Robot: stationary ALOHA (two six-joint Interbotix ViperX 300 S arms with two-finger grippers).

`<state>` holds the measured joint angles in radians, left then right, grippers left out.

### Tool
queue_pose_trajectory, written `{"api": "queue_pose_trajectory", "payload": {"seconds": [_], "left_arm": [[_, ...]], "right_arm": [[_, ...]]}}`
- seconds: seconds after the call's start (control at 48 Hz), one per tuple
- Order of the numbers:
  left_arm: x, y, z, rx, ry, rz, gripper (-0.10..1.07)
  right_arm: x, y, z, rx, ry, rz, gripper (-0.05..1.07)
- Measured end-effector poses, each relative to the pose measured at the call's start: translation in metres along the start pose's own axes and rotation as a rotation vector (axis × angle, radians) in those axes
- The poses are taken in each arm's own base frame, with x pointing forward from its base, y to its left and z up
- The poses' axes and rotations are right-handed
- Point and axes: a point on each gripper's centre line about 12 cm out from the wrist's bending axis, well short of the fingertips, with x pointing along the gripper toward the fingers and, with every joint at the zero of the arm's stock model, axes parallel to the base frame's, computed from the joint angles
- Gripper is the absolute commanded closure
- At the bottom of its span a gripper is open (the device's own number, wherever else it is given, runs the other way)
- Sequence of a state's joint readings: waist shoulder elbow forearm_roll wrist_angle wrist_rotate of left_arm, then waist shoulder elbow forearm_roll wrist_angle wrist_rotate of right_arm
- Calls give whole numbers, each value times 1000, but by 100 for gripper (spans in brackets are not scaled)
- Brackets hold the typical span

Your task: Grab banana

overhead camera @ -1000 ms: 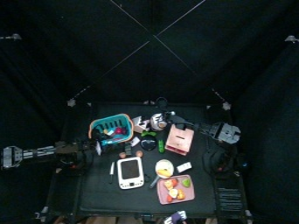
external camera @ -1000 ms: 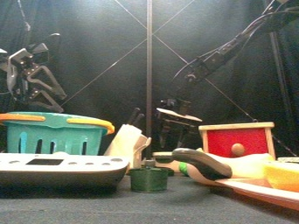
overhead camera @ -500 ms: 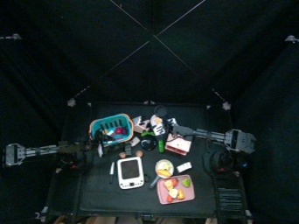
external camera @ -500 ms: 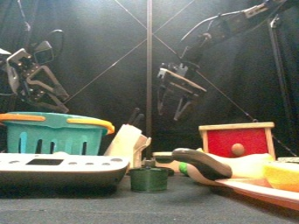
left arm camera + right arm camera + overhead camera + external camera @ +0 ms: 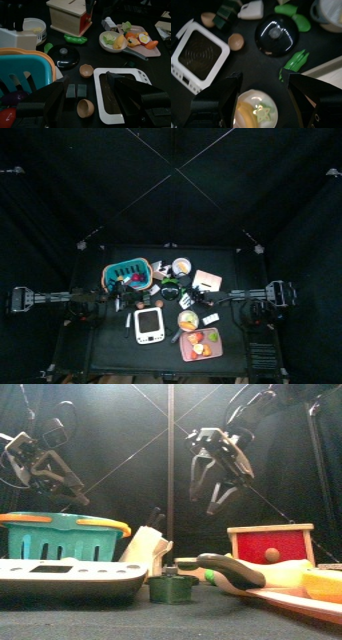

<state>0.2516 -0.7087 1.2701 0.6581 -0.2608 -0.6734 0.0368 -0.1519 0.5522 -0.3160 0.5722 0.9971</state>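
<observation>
Black table w/ clutter: banana lies in small bowl under right gripper, jaws spread wide & empty, left gripper likewise agape; prob. light, soft, smooth, so pinch gently mid-length.

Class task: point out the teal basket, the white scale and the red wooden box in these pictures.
teal basket (image 5: 60,539), front view, on its slatted front wall.
white scale (image 5: 121,95), left wrist view, on its dark weighing plate.
red wooden box (image 5: 271,544), front view, on its red front face.
</observation>
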Motion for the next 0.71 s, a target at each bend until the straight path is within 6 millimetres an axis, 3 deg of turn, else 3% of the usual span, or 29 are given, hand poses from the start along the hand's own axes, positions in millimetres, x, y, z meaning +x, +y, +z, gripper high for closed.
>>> {"api": "queue_pose_trajectory", "payload": {"seconds": [0.333, 0.479, 0.708], "left_arm": [[0, 4, 0, -27, -4, 19, 3], [0, 4, -1, -27, -2, 20, 3], [-1, 4, -1, -29, -1, 22, 3]], "right_arm": [[-3, 36, -62, -151, 80, 99, 9], [-1, 44, -76, -180, 107, 110, 9], [18, 39, -90, -197, 165, 51, 10]]}}
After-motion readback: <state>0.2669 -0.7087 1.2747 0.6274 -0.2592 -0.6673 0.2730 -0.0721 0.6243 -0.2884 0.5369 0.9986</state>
